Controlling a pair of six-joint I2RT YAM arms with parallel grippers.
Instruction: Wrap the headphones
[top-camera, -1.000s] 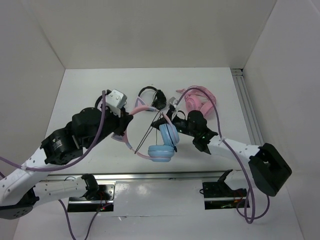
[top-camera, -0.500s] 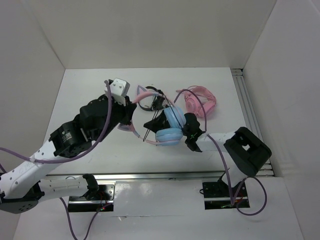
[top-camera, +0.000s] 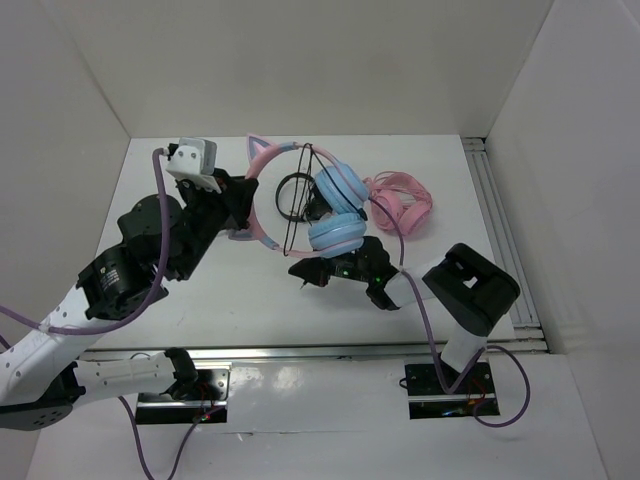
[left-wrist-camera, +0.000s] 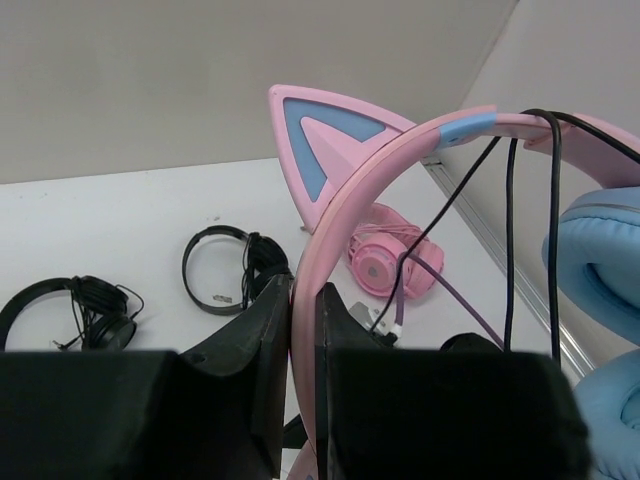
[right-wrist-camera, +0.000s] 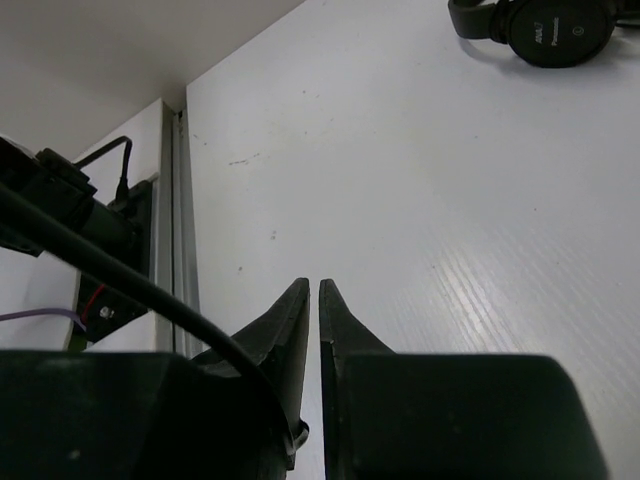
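The headphones hang in the air, held by their pink headband (top-camera: 262, 215). The cat ear (top-camera: 258, 150) is at the top and the light blue ear cups (top-camera: 336, 210) hang to the right. My left gripper (top-camera: 243, 196) is shut on the headband; in the left wrist view the band (left-wrist-camera: 345, 210) runs between the fingers of the left gripper (left-wrist-camera: 305, 285). The thin black cable (top-camera: 298, 205) crosses the band in several strands and runs down to my right gripper (top-camera: 303, 272). That gripper is shut low over the table below the cups. In its wrist view (right-wrist-camera: 311, 285) the cable (right-wrist-camera: 100, 265) leads into its jaws.
All-pink headphones (top-camera: 402, 205) lie at the back right. Small black headphones (top-camera: 297, 195) lie behind the held pair, and a second black pair (left-wrist-camera: 70, 310) shows in the left wrist view. A metal rail (top-camera: 495, 220) runs along the table's right edge.
My left gripper has lifted the headphones higher and toward the back. My right gripper has moved left and nearer, out from beside the cups to below them, with the cable.
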